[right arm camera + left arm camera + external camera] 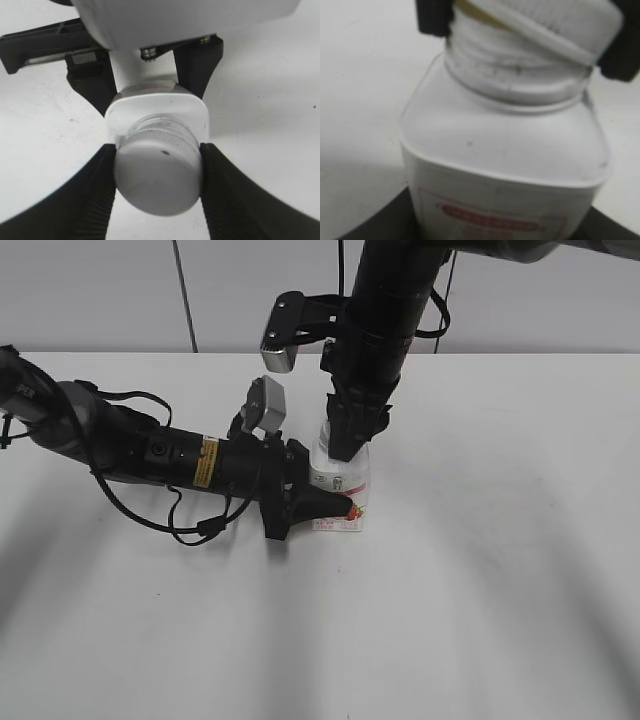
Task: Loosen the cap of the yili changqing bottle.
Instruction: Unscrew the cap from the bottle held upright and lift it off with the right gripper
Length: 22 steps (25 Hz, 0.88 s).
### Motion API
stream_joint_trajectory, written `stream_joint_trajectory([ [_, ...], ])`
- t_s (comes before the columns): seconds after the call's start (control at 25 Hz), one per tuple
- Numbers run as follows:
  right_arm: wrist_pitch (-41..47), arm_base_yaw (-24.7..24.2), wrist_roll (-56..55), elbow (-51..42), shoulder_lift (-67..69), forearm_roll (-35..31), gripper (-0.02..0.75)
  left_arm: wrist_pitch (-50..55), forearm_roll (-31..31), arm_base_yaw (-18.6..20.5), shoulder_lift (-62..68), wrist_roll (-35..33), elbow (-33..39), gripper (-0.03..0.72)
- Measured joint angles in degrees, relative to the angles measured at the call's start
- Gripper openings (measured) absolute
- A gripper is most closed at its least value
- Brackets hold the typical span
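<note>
One yili changqing bottle (pixel 343 480), one cap (pixel 159 177) (white, ribbed), two hands: left hand (pixel 335 506), right hand (pixel 348 445).

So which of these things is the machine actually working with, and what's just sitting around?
In use:
- cap, pinched by the right claw
- yili changqing bottle, held low on its body by the left claw

Lying about:
- nothing loose; only the white table under the bottle
</note>
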<state>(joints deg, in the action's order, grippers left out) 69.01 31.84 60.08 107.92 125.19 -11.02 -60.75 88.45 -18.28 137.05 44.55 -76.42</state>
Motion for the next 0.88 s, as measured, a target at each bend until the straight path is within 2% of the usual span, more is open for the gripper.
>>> stream_joint_trajectory([
  [0.68,0.41,0.08,0.73,0.0,-3.04,0.74,0.396,-0.2,0.19,0.0,0.0,0.06,0.0,0.365],
  [0.88,0.58,0.08,-5.87,1.08,-4.3,1.05,0.396,-0.2,0.23,0.0,0.0,0.06,0.0,0.365],
])
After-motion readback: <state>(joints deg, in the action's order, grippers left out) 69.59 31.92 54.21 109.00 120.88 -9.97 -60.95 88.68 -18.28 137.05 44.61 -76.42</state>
